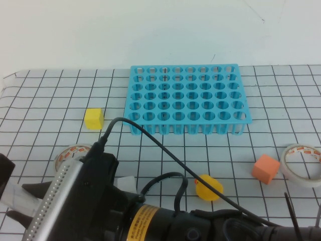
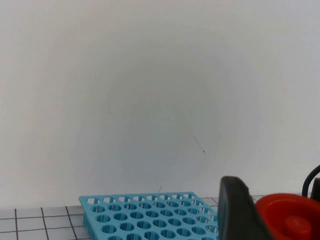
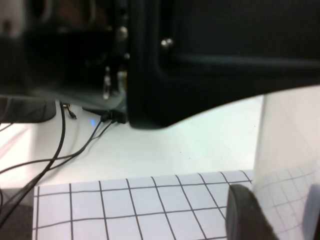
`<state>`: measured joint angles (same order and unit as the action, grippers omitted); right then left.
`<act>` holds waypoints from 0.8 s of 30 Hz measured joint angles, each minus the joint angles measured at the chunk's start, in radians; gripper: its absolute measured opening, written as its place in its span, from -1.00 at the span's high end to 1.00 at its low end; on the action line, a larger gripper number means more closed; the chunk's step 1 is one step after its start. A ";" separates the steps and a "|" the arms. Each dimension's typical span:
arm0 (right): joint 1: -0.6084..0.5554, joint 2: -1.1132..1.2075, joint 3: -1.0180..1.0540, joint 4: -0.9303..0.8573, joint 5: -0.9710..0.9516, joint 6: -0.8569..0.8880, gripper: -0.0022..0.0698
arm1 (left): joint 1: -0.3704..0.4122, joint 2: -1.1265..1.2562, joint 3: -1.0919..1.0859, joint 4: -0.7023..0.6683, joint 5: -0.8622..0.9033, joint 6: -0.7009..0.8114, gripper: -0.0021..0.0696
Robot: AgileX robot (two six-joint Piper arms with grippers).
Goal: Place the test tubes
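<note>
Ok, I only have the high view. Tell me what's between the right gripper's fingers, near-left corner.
Observer: Right wrist view: the right gripper is closed on a clear test tube.
Operator: Now locate the left gripper.
Observer: The left gripper is on the near side of the blue test tube rack, facing it.
Operator: Say what's at it.
Observer: A red cap, right beside it; whether held, I cannot tell.

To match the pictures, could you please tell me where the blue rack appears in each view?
High view: blue rack at centre, far side of the gridded table.
Left wrist view: beyond the left pincer, before the white wall.
Right wrist view: not in it; the right pincer hangs above the gridded table.
Shared landmark: the gridded table.
</note>
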<state>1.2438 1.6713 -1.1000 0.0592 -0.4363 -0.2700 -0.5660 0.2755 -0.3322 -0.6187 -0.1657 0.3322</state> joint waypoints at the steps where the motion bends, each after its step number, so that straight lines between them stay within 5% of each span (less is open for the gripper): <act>1: 0.000 0.000 0.000 0.000 0.002 0.000 0.29 | 0.000 0.000 0.000 0.001 0.002 0.000 0.24; 14: 0.000 -0.009 0.000 0.042 0.040 -0.012 0.25 | 0.000 0.000 0.000 0.001 0.018 0.005 0.24; 20: -0.001 -0.113 0.000 0.043 0.208 -0.057 -0.44 | 0.000 0.002 0.000 -0.001 -0.022 0.038 0.24; 24: -0.001 -0.221 0.000 0.043 0.360 -0.138 -0.48 | 0.000 0.008 0.000 -0.001 -0.102 0.048 0.24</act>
<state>1.2424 1.4500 -1.1000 0.1026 -0.0766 -0.4083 -0.5660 0.2835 -0.3322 -0.6193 -0.2679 0.3806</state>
